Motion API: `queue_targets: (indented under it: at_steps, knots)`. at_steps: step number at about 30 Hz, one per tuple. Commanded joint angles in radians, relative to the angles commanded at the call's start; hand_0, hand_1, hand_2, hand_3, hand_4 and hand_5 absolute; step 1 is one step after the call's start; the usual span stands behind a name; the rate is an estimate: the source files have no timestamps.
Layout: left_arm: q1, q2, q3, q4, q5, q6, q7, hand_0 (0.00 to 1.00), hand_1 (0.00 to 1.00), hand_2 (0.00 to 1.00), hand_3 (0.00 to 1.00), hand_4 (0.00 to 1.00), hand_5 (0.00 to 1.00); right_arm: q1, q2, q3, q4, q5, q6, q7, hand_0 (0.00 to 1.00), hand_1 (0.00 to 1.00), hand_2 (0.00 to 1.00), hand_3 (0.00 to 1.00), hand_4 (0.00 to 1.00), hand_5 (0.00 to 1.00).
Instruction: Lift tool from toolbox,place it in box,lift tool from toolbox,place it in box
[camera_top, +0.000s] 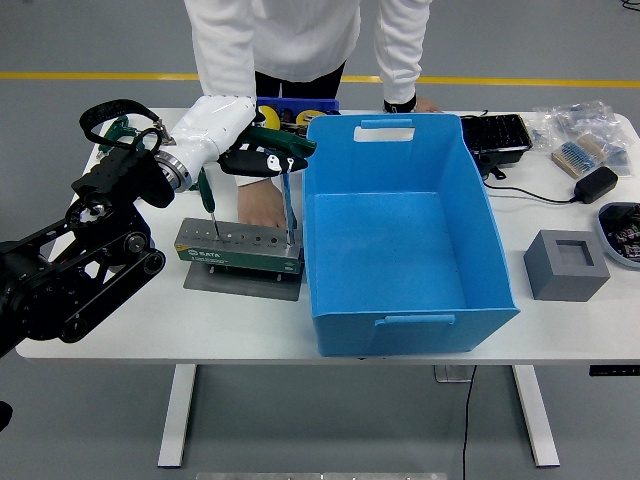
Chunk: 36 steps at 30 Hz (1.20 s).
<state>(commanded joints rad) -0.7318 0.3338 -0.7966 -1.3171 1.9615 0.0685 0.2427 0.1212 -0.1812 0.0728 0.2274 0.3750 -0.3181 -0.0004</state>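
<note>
Head view shows the left hand (240, 150) clasping a green-handled hex key (283, 185) above the toolbox (240, 247), beside the blue box (405, 230).

White worktop (420, 345) carries a blue box (405, 235) right of the robot hand (235, 150), toolbox (240, 245) below it, grey block (566, 265) far right.

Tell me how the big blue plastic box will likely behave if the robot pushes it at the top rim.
The big blue plastic box looks thin-walled and holds nothing, so it is probably light and would slide on the smooth white table rather than tip. Its tall, open walls may flex a little at the rim.
</note>
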Motion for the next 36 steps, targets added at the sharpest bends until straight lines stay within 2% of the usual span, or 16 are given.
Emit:
queue_targets:
  at_steps: [5, 12, 27, 36]
  knots:
    - [-0.026, 0.030, 0.003, -0.027, -0.039, -0.009, 0.004, 0.201, 0.002, 0.013, 0.032, 0.991, 0.768, -0.001, 0.000, -0.002, 0.000, 0.005, 0.001, 0.000, 0.695, 0.668, 0.727, 0.553, 0.788, 0.689]
    - [-0.055, 0.054, 0.001, -0.048, -0.072, -0.020, 0.011, 0.203, 0.002, 0.012, 0.029, 0.977, 0.753, -0.001, 0.001, -0.002, -0.001, 0.005, 0.001, -0.001, 0.695, 0.668, 0.727, 0.554, 0.789, 0.688]
    - [-0.160, 0.120, 0.020, -0.103, -0.135, -0.048, 0.027, 0.203, 0.002, 0.013, 0.030, 0.974, 0.757, 0.002, -0.002, -0.006, -0.002, 0.010, 0.002, 0.001, 0.695, 0.668, 0.727, 0.553, 0.789, 0.688]
    - [-0.238, 0.149, 0.054, -0.130, -0.251, -0.068, 0.038, 0.203, 0.002, 0.012, 0.030, 0.972, 0.764, 0.002, -0.003, 0.000, -0.002, 0.001, 0.001, -0.001, 0.695, 0.669, 0.727, 0.553, 0.789, 0.688]
